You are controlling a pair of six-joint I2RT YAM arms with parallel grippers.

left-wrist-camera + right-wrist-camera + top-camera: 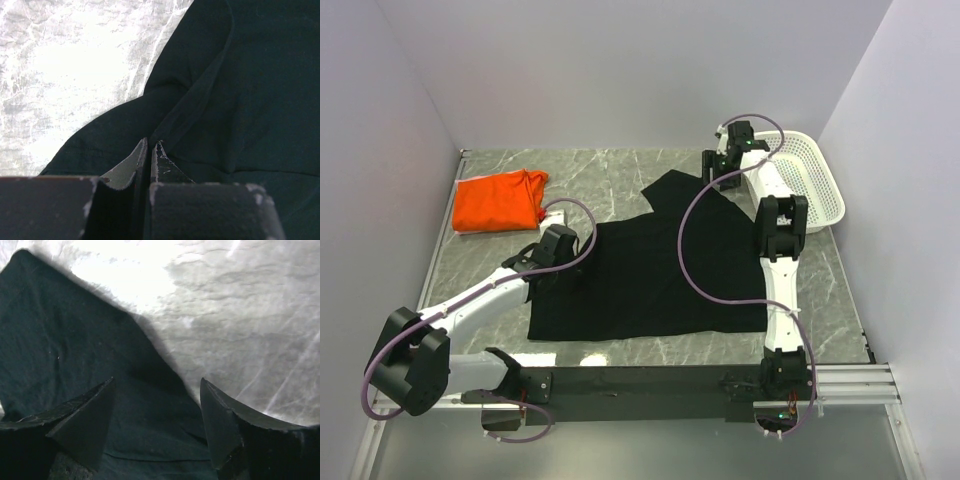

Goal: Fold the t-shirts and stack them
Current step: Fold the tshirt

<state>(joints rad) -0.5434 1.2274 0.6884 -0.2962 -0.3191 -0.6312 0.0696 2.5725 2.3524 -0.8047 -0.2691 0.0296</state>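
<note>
Left gripper (150,146): clenched, fingers pressed together with the tips at a raised crease on the left edge of the black shirt (650,275). Whether any cloth is nipped between them cannot be told.
Right gripper (157,382): released, jaws wide apart, low over a pointed corner of the black shirt on its far right side. Cloth lies under the gap and nothing is held.
Black shirt: spread mostly flat in the middle of the table (610,170), with one flap reaching toward the far side, near the right gripper.
Orange shirt (498,200): a compact bundle at the far left of the table, apart from the black shirt and from both grippers.
Basket (835,195): far right, just beside the right arm, and it looks empty.
Step in hand: by the look of it, folding the black shirt. The orange one seems already folded and set aside.
Next move: the right gripper would likely need to sink onto the corner, close on a single layer and carry it inward. The left would need to hold the other edge down so the cloth doesn't slide.
Count: two shirts (one black, one orange), one basket, two grippers.
</note>
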